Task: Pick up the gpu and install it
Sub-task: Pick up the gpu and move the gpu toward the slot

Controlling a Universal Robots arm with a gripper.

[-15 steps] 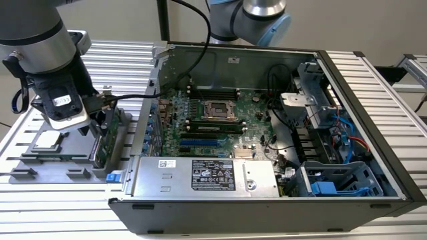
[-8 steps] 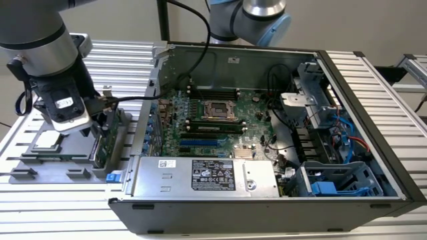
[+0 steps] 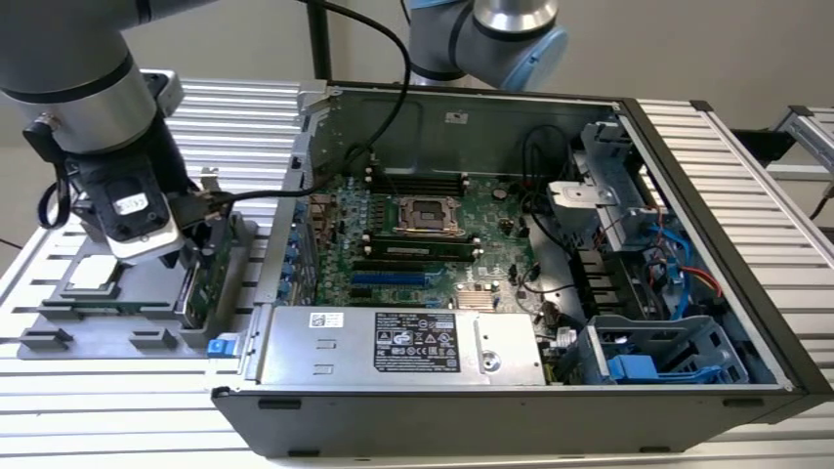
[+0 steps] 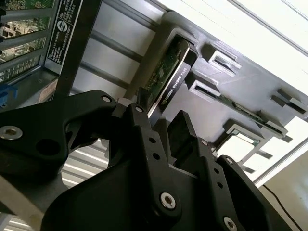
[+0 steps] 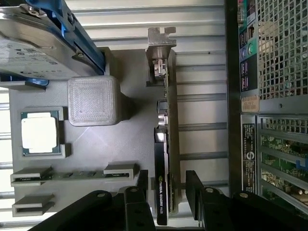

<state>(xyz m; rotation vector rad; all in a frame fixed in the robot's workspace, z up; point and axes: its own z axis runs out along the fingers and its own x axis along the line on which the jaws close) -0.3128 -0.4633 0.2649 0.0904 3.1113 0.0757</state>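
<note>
While the exterior view takes in the open computer case (image 3: 495,420) on the slatted table (image 3: 710,137), with its motherboard (image 3: 495,225) laid bare and a grey tray (image 3: 92,318) set at nine o'clock of it, the tray's contents are shown plainly in the first wrist view. The gpu (image 5: 168,139) is seen standing on its long edge in a slot of the tray, near the case wall. The hand (image 5: 167,175) is spread open, with one finger placed at each face of the card's end and a narrow gap left on both sides; nothing is gripped. Elsewhere in the tray, a silver CPU chip (image 5: 41,134) is seated in a square pocket, a memory stick (image 5: 72,175) is lodged between two clips, and a hard drive (image 5: 38,43) in a blue frame is propped at one end. The card's black shroud edge is picked out between the fingers (image 4: 144,134) in the second wrist view.
</note>
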